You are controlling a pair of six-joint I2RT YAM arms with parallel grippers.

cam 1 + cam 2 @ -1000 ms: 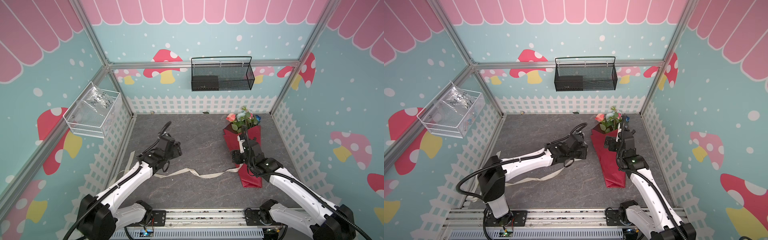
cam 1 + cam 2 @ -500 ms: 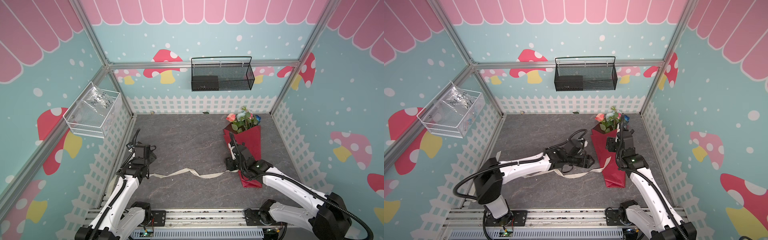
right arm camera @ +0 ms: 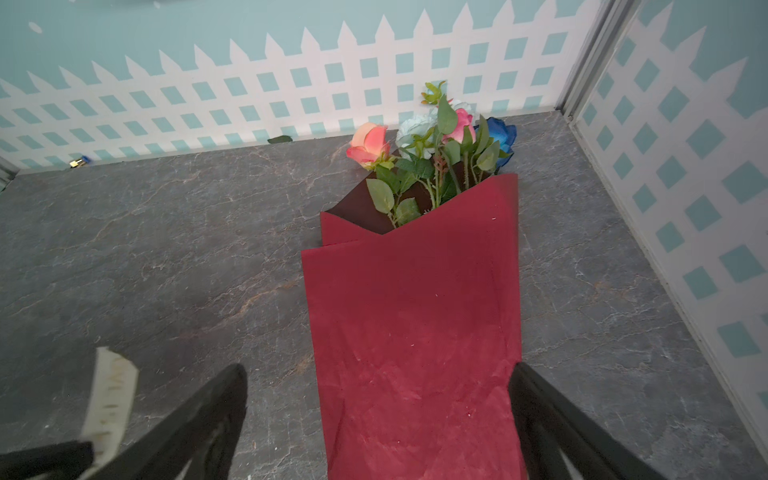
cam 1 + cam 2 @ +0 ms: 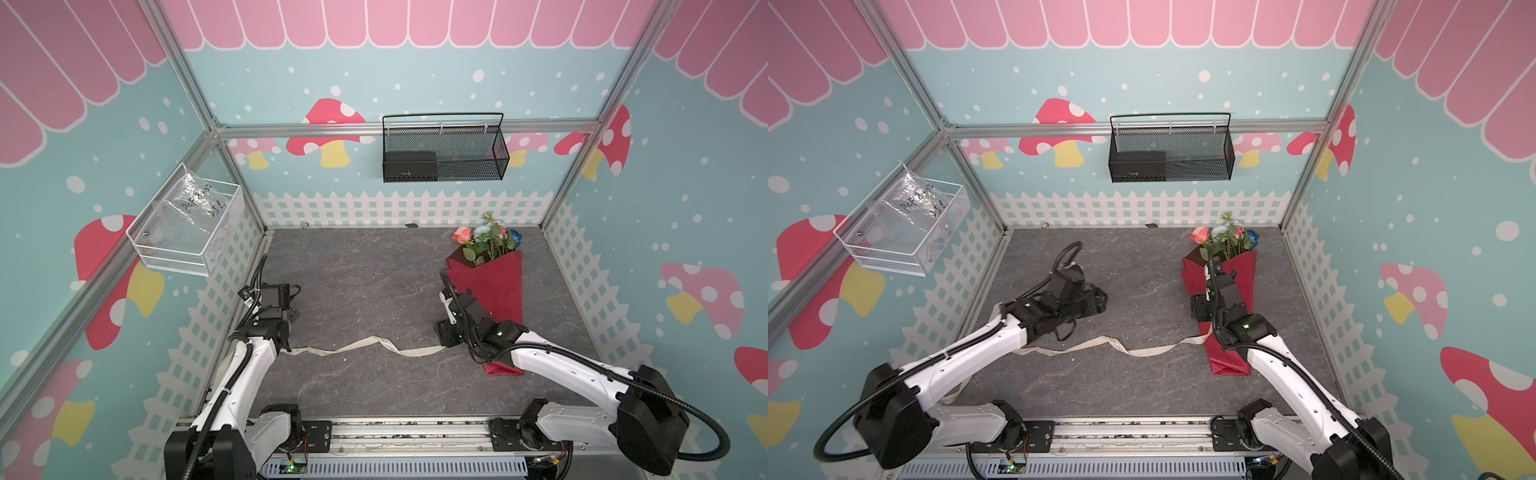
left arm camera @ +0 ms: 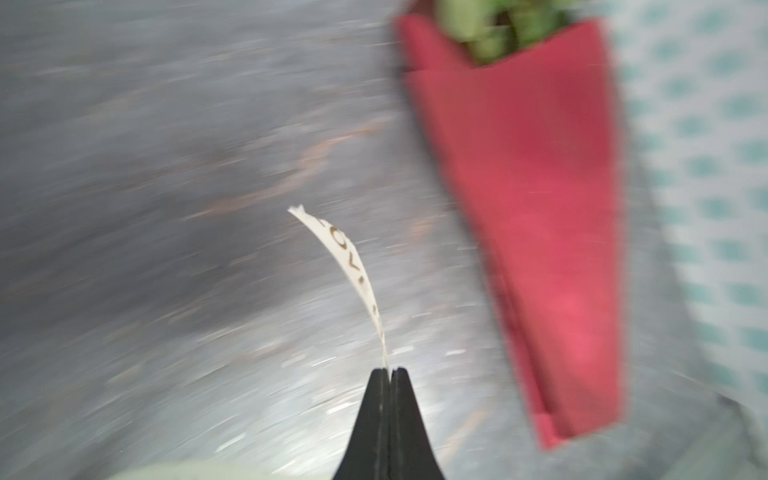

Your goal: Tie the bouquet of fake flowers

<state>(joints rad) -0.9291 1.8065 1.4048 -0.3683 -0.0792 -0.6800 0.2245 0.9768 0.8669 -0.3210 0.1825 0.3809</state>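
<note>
My left gripper pinches the cream lettered ribbon by its end, presumably for tying, while my right gripper, fingers spread, straddles the bouquet at the right of both top views, likely to steady it.

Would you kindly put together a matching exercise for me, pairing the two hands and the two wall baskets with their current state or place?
Column one:
1. left hand
2. right hand
3. black mesh basket
4. white wire basket

Column two:
A. hangs on the back wall
B. open, fingers either side of the wrapped bouquet
C. hangs on the left side wall, holding a clear bag
D. shut on the end of the ribbon

Pairs: 1-D; 2-B; 3-A; 4-C.
</note>
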